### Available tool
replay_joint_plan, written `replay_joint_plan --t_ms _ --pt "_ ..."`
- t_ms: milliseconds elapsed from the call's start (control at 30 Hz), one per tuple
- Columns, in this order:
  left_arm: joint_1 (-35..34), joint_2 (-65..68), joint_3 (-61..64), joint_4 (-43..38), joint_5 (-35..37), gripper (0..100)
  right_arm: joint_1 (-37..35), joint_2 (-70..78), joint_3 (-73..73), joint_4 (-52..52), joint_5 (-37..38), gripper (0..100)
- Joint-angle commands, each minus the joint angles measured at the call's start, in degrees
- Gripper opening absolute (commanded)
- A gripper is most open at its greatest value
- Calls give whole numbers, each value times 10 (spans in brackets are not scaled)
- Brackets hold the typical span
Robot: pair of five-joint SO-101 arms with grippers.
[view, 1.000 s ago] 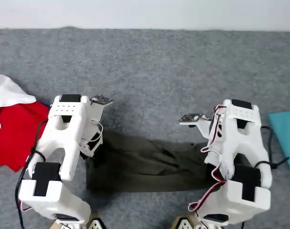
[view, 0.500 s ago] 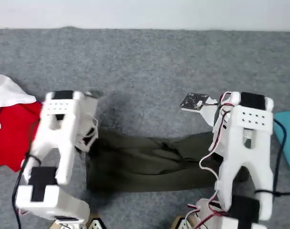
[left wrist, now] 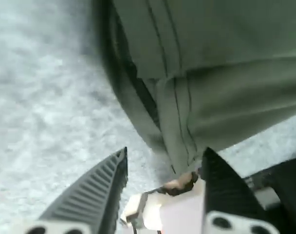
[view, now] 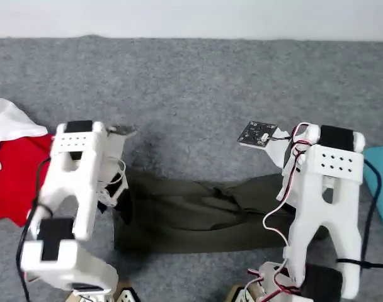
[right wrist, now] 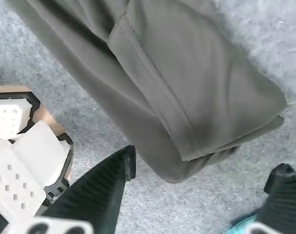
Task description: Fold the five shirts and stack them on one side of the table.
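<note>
Nearest me, the left arm (view: 78, 176) and right arm (view: 327, 189) lean over the olive shirt (view: 191, 217), hiding most of its right end from above. It lies folded into a long band at the front middle of the grey table (view: 198, 94), its long axis running left to right. The left gripper (left wrist: 165, 152) has its claw apart, with a folded edge reaching between the tips. The right gripper (right wrist: 206, 158) gapes wide at the shirt's rounded end. Farther back, a red shirt (view: 15, 179) and a white shirt (view: 12, 123) are cut off at the left, and a teal shirt (view: 379, 173) at the right.
</note>
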Motion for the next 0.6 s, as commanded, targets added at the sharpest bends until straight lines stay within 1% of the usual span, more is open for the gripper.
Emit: replay_joint_plan --t_ms 0,200,267,367,467,567 --pt "-4 101 -26 18 8 252 2 -18 -4 22 1 415" --pt "-4 211 -118 18 10 250 3 -18 -4 22 1 415" --pt "2 237 -136 18 10 233 11 -18 -4 22 1 415" --pt "28 268 -162 18 9 143 25 -17 -3 22 1 415" --pt "73 291 -174 18 9 5 43 -17 -3 22 2 415" --pt "124 302 -175 16 8 12 65 -17 -3 21 2 415"
